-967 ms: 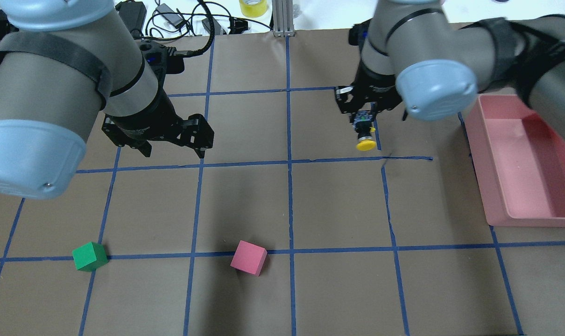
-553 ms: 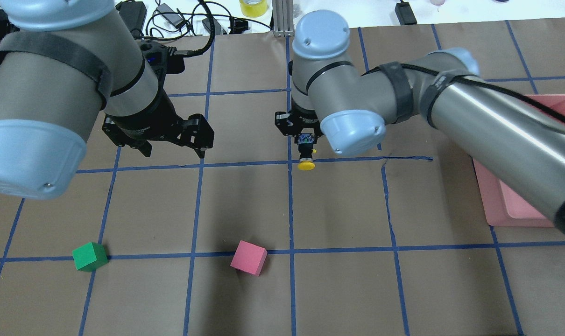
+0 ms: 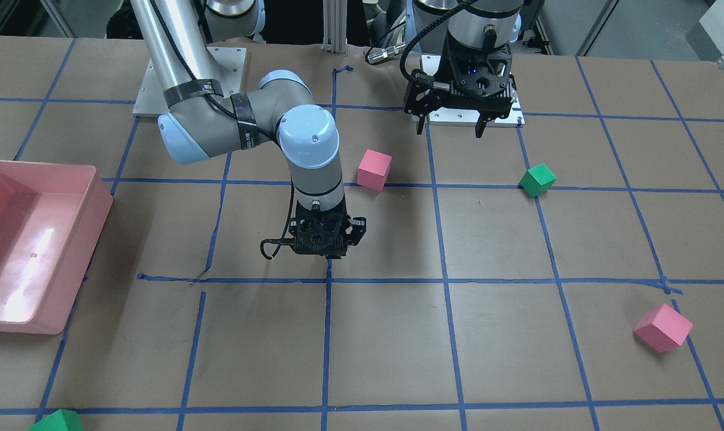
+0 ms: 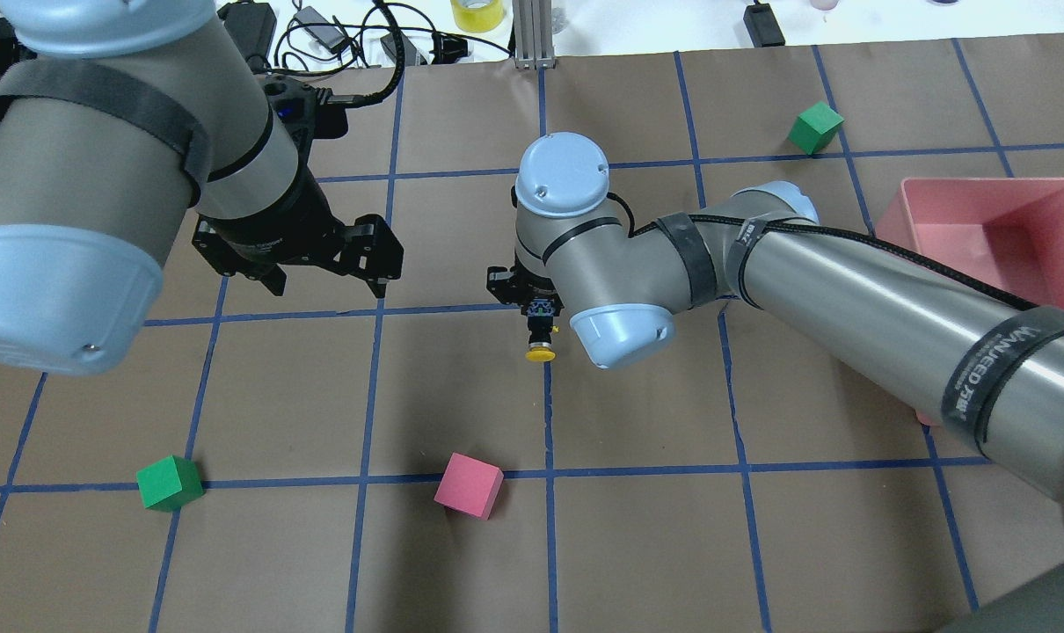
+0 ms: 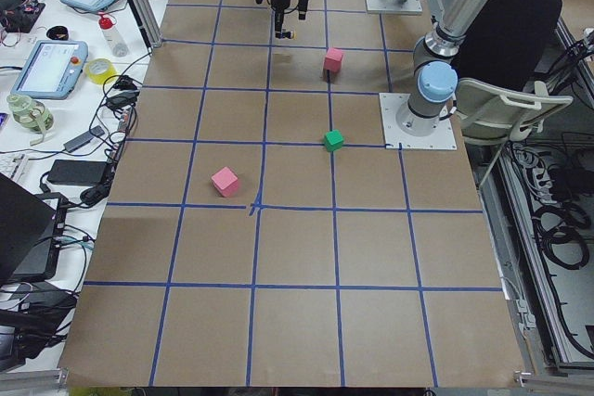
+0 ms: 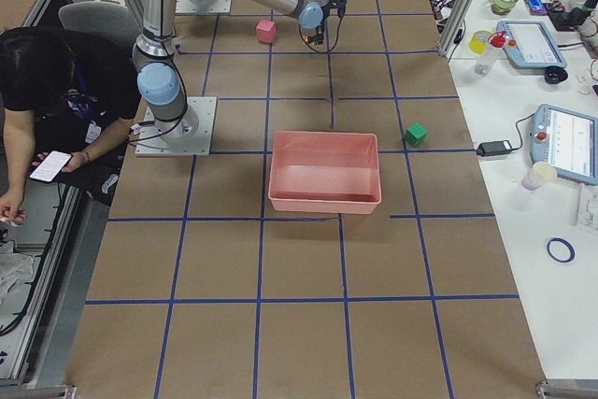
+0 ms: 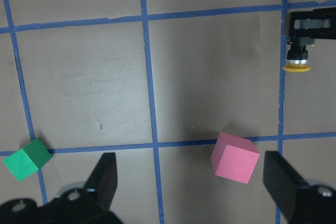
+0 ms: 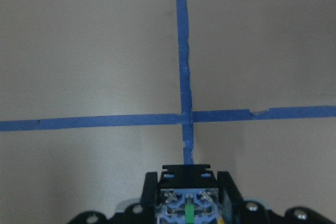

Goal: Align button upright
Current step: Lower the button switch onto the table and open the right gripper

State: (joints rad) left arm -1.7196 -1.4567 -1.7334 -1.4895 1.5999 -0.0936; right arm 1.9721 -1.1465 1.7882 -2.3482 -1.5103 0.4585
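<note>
The button (image 4: 540,345) has a yellow cap, a black body and a pale base. My right gripper (image 4: 539,327) is shut on its base end, and the yellow cap sticks out past the fingertips, over a blue tape crossing at mid-table. It also shows in the left wrist view (image 7: 296,61) and, base only, in the right wrist view (image 8: 188,211). In the front-facing view the right gripper (image 3: 329,254) hides it. My left gripper (image 4: 325,277) is open and empty, well to the button's left, and shows in the front-facing view (image 3: 452,129).
A pink cube (image 4: 469,485) and a green cube (image 4: 170,483) lie nearer my base. Another green cube (image 4: 815,127) lies at the far right. A pink bin (image 4: 989,237) stands on the right. A further pink cube (image 3: 663,327) lies far left.
My right arm has swung left and toward my base, carrying the button from the right-hand square to the central tape crossing. The left arm has not moved.
</note>
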